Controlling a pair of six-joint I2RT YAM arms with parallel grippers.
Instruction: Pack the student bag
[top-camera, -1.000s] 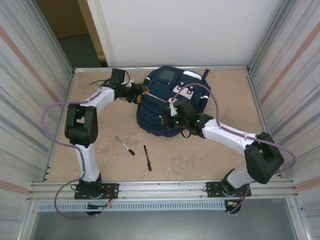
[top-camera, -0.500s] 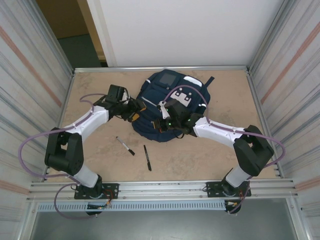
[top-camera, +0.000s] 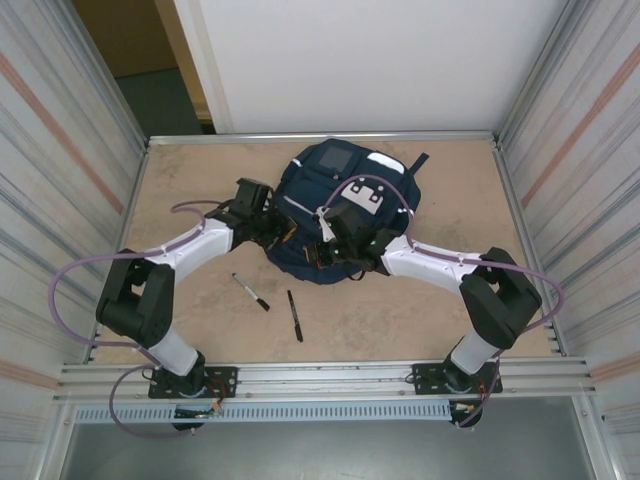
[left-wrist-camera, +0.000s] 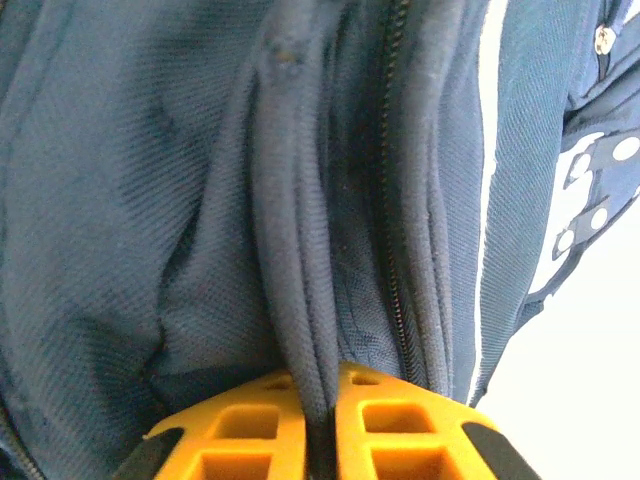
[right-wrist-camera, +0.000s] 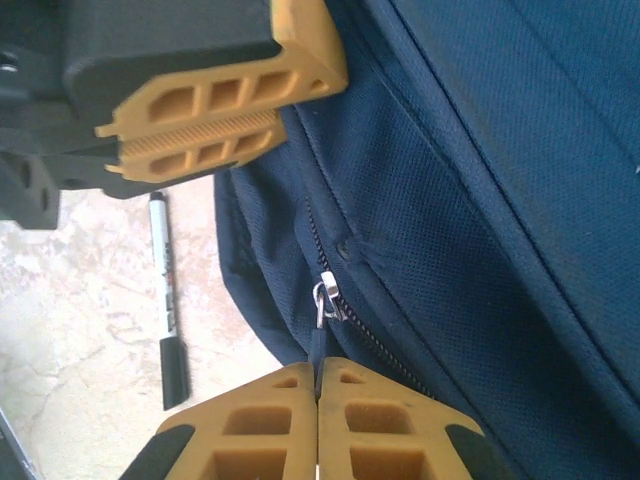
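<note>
The student bag (top-camera: 347, 198) lies flat at the back middle of the table, navy with white patches. My left gripper (top-camera: 281, 231) is at its left edge. In the left wrist view the gripper (left-wrist-camera: 321, 398) is shut on a raised fold of the bag's fabric (left-wrist-camera: 292, 250) beside a zip. My right gripper (top-camera: 323, 256) is at the bag's near edge. In the right wrist view the gripper (right-wrist-camera: 318, 378) is shut on the dark pull tab hanging from the silver zip slider (right-wrist-camera: 328, 294). The left gripper's fingers (right-wrist-camera: 215, 125) show just above it.
A white pen with a black cap and a black pen lie on the table in front of the bag, one (top-camera: 251, 291) to the left and one (top-camera: 296, 316) nearer the middle. A pen (right-wrist-camera: 168, 300) also lies beside the bag's edge in the right wrist view. Metal walls close in left and right.
The left arm has swung in toward the bag's left edge and its gripper has shut on the fabric. The bag shifted a little. The right gripper stays on the zip pull.
</note>
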